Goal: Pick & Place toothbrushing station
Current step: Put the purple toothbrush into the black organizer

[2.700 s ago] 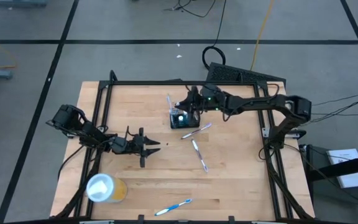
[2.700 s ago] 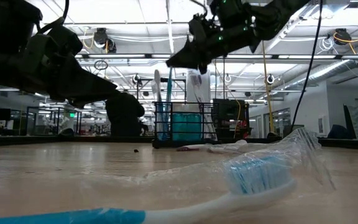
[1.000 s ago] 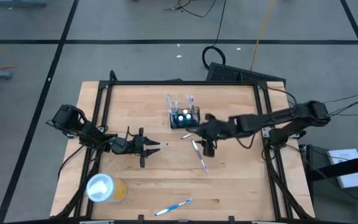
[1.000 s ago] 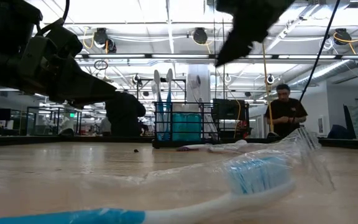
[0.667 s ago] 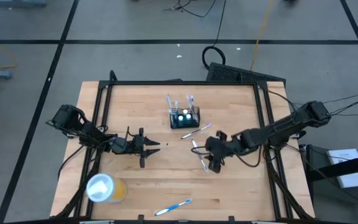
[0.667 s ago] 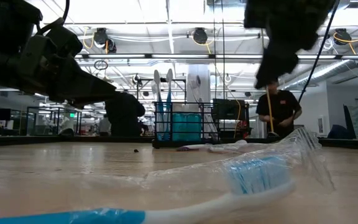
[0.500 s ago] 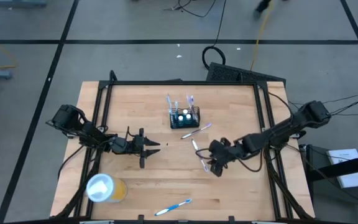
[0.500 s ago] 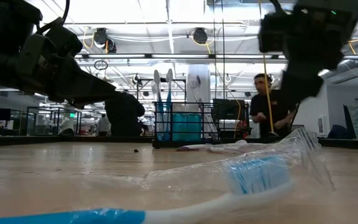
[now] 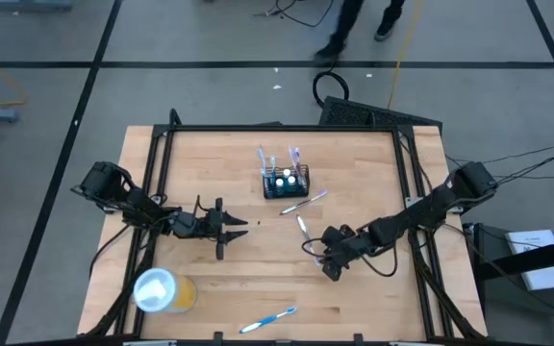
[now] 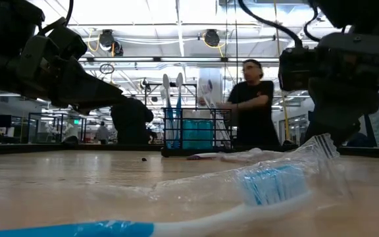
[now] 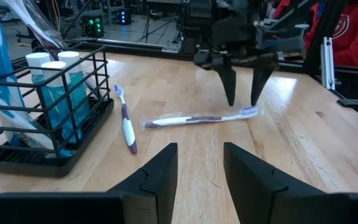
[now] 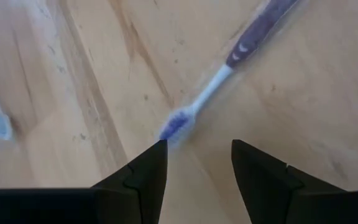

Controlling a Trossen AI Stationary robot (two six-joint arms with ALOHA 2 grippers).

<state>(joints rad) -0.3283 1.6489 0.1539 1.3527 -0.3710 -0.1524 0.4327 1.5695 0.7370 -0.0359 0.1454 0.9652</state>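
Observation:
The toothbrushing station (image 9: pixel 285 181), a small black wire holder with teal tubes and toothbrushes standing in it, rests on its base on the far middle of the table. It also shows in the left wrist view (image 11: pixel 42 112). A purple-handled toothbrush (image 11: pixel 197 118) lies flat on the wood nearer the front. My right gripper (image 9: pixel 329 265) hangs open just above that brush's bristle end (image 12: pixel 178 124), one finger on each side, touching nothing. My left gripper (image 9: pixel 241 226) waits open at the table's left, pointing level across the table toward the right gripper.
A second purple toothbrush (image 9: pixel 304 200) lies beside the station. A blue toothbrush (image 9: pixel 267 320) lies at the near edge, and a yellow cup with a white lid (image 9: pixel 162 290) stands at the near left. A black frame (image 9: pixel 152 192) borders the table. A person (image 10: pixel 252 105) stands behind it.
My right gripper has come away from beside the station toward the table's near edge and down, rolling about its own axis as it went. It now hangs low over the lying toothbrush's head. A person has walked across behind the table.

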